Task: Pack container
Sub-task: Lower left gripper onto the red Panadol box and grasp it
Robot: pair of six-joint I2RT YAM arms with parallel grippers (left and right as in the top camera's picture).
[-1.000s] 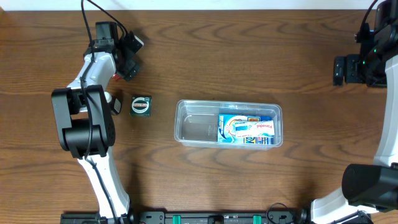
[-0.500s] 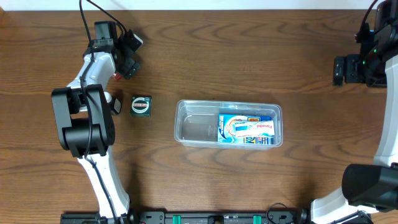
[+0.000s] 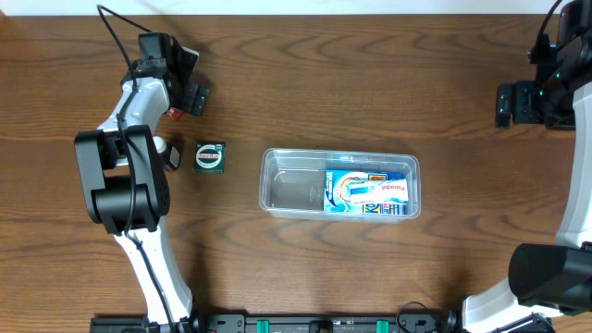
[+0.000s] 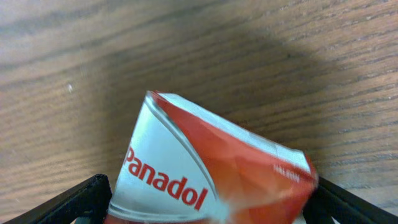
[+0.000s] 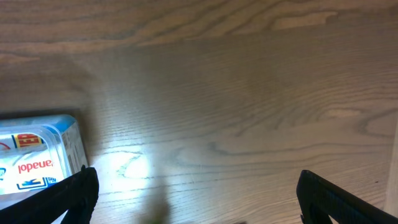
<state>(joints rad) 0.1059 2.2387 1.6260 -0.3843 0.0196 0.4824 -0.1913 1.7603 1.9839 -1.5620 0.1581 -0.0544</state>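
The clear container [image 3: 277, 159] lies at the table's middle with a blue Panadol box [image 3: 365, 192] in its right half. My left gripper [image 3: 182, 95] is at the far left, down over a red and white Panadol box [image 3: 173, 114]. In the left wrist view the red box [image 4: 205, 162] sits tilted between the wide-spread jaws [image 4: 211, 190], its ends right at both fingers. My right gripper [image 3: 507, 104] is open and empty at the far right. Its wrist view [image 5: 196, 186] shows bare wood and the container's end [image 5: 76, 134] at the left.
A small dark green box [image 3: 210, 156] lies on the table left of the container. The left arm's elbow stands just left of it. The table's far edge runs close behind the left gripper.
My left gripper has turned and shifted slightly left over the red box. The container, the green box and the right arm have not moved.
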